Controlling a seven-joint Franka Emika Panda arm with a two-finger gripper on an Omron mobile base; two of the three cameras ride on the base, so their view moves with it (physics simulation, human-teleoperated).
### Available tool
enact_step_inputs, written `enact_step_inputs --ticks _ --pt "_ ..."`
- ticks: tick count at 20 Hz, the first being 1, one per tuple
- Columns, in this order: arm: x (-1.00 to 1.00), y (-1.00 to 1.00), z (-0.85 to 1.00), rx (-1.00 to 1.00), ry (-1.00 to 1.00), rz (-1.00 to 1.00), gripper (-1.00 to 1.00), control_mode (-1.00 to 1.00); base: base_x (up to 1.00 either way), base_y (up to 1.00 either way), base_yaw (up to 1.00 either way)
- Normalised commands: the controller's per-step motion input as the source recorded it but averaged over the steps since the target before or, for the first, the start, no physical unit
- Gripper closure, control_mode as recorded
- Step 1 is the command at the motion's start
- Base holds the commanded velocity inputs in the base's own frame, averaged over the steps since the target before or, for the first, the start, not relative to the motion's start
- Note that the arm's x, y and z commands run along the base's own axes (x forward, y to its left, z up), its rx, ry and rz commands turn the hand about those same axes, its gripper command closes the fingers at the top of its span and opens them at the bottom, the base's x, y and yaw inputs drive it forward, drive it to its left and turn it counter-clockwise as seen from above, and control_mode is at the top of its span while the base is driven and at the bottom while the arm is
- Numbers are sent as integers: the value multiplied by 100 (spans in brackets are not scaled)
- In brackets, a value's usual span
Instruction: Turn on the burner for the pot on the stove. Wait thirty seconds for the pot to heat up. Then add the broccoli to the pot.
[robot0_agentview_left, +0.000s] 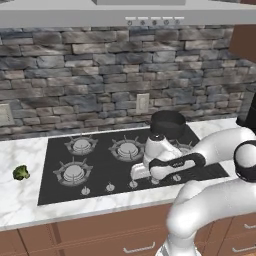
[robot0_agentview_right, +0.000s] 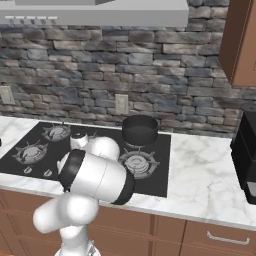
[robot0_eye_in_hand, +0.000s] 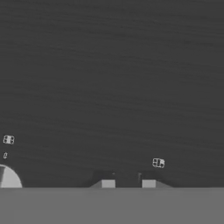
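Pot (robot0_agentview_left: 168, 123), squat, round and dark, sits on the stove's (robot0_agentview_left: 100, 167) back right burner. Broccoli (robot0_agentview_left: 20, 173) lies on the counter (robot0_agentview_left: 20, 200) left of it. My gripper (robot0_eye_in_hand: 128, 183) is low over the black glass; its jaws are open.

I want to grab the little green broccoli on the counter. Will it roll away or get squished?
The broccoli looks lumpy, with a bushy top, so it would probably wobble rather than roll far. It looks small beside a burner, so likely light. The top might crumble if pinched hard.
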Motion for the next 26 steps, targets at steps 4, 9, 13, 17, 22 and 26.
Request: enact_step_inputs --ticks 4,9,13,17,22,26 --pt "-29 17 -1 0 98 56 100 -100 0 0 0" --pt "-55 24 -2 0 100 45 100 -100 0 0 0" --pt "-94 23 -6 0 100 30 100 -100 0 0 0" --pt "-100 30 -3 0 100 24 100 -100 0 0 0" --pt "-82 4 53 -8 75 26 100 -100 0 0 0" --pt "-11 -17 100 -2 24 11 100 -100 0 0 0"
